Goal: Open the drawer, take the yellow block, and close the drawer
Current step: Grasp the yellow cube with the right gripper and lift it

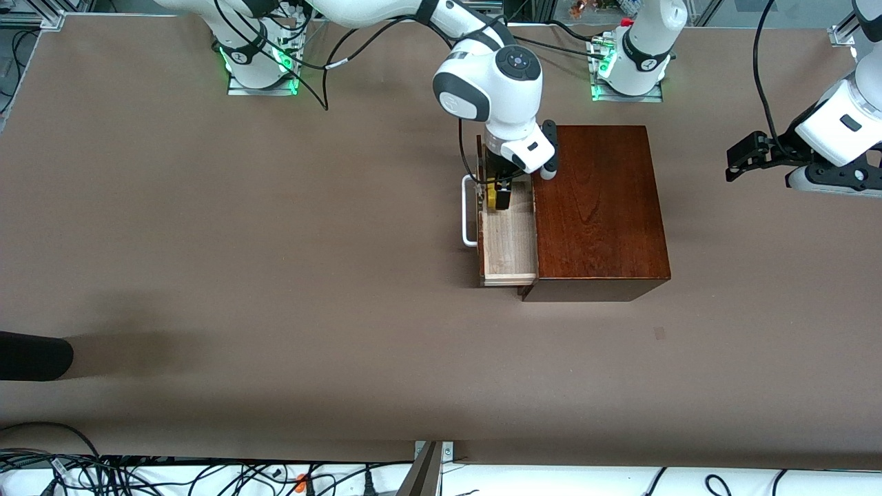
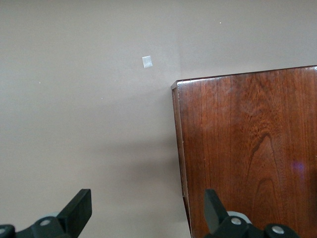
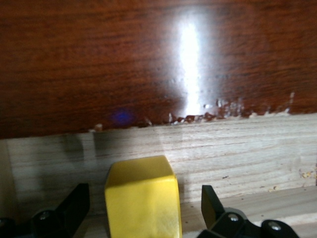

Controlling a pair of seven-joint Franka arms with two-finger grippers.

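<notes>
Yellow block (image 3: 142, 197) sits in the open drawer (image 1: 508, 241), in the end farther from the front camera, close to the drawer's front panel. Right tool (image 1: 497, 194) straddles it, fingers wide at three and nine o'clock, gripping nothing, apparently lined up for a pinch. Block's base is cut off; contact unclear. Left tool (image 2: 148, 213) waits spread and empty over the worktop (image 1: 275, 275).

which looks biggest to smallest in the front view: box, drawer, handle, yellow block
1. box
2. drawer
3. handle
4. yellow block, partly hidden by the right gripper
</notes>
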